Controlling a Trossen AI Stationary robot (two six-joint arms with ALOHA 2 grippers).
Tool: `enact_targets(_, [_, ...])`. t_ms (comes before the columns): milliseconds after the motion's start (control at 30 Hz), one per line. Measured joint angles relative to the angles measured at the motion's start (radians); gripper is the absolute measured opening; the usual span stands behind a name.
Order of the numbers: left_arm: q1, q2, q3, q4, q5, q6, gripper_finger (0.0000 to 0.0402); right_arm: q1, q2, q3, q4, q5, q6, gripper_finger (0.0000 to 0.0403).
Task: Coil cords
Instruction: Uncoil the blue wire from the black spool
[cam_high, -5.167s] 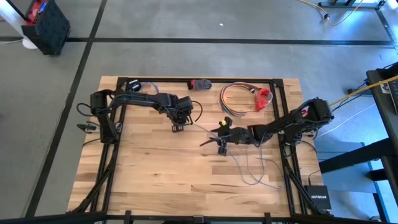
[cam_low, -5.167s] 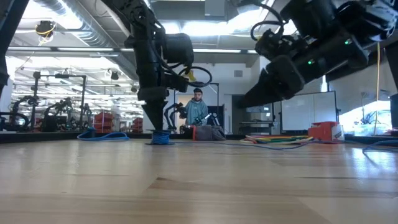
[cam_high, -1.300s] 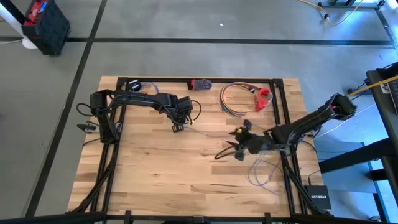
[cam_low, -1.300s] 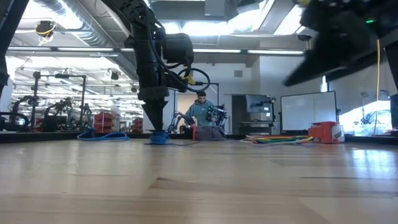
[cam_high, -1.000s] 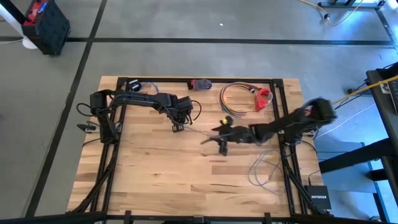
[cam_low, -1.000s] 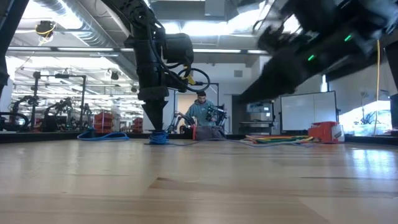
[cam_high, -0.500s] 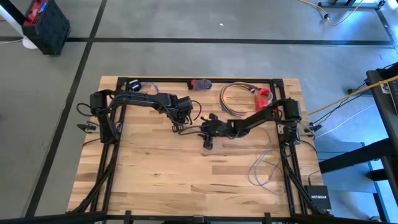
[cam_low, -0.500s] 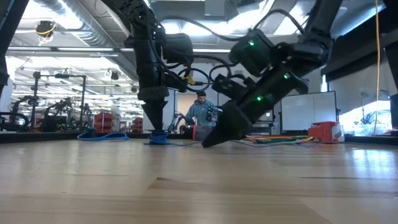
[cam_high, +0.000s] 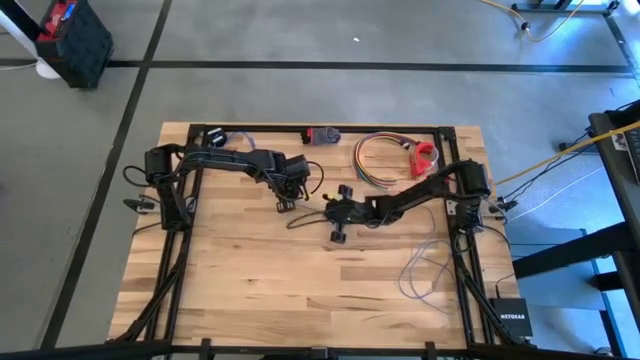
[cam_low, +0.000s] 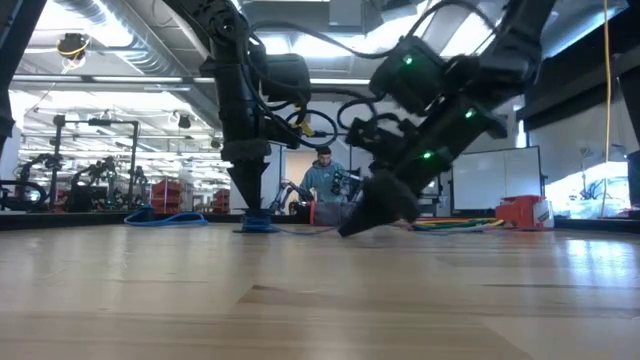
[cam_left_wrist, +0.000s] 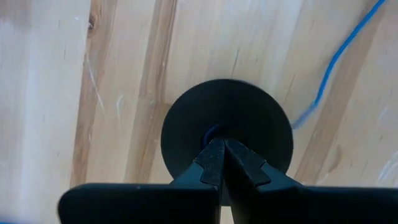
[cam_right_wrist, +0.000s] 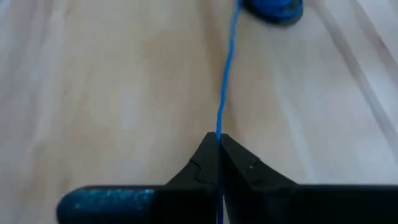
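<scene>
Both pincers closed: right pincer (cam_right_wrist: 218, 144) nips wire (cam_right_wrist: 225, 87); left pincer (cam_left_wrist: 221, 148) pins disc (cam_left_wrist: 227, 127).

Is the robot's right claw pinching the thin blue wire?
Yes, the right gripper is closed on the thin blue wire running between its fingertips.

Table (cam_high: 250, 270): pale wood, butcher-block strips w/ darker grain streaks. Both arms black; right arm shows green lights in low view. Left gripper (cam_left_wrist: 219, 148) black, right gripper (cam_right_wrist: 219, 140) black. Wire (cam_right_wrist: 225, 81): blue in wrist views (grey-lilac from above, loose squiggles near right table edge). Disc (cam_left_wrist: 227, 134): black, round. Cable bundle (cam_high: 375, 158): multi-colour loop, red, yellow, green strands. Red object (cam_high: 425, 158) beside it. Floor grey w/ black lines.
</scene>
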Motion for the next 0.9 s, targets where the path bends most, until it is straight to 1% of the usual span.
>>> enact_targets(200, [0.0, 0.0, 0.0, 0.002, 0.0, -0.001, 0.0004, 0.119, -0.115, -0.049, -0.214, 0.121, 0.008, 0.0012])
enact_targets(300, [0.0, 0.0, 0.0, 0.003, 0.0, -0.007, 0.0004, 0.184, -0.173, -0.074, -0.342, 0.155, 0.038, 0.0005])
enact_targets(533, [0.0, 0.0, 0.0, 0.001, 0.0, -0.014, 0.0004, 0.34, -0.279, -0.132, -0.622, 0.196, 0.225, 0.0011])
enact_targets(600, [0.0, 0.0, 0.0, 0.002, 0.0, -0.017, 0.0004, 0.387, -0.312, -0.149, -0.735, 0.226, 0.309, 0.0008])
enact_targets(700, [0.0, 0.0, 0.0, 0.002, 0.0, -0.028, 0.0004, 0.445, -0.361, -0.174, -0.95, 0.265, 0.476, 0.0004])
enact_targets(800, [0.0, 0.0, 0.0, 0.0, -0.001, -0.03, 0.0004, 0.51, -0.423, -0.209, -1.114, 0.265, 0.662, 0.0005])
enact_targets(900, [0.0, 0.0, 0.0, 0.0, -0.001, -0.034, 0.0004, 0.586, -0.495, -0.263, -1.203, 0.221, 0.834, 0.0007])
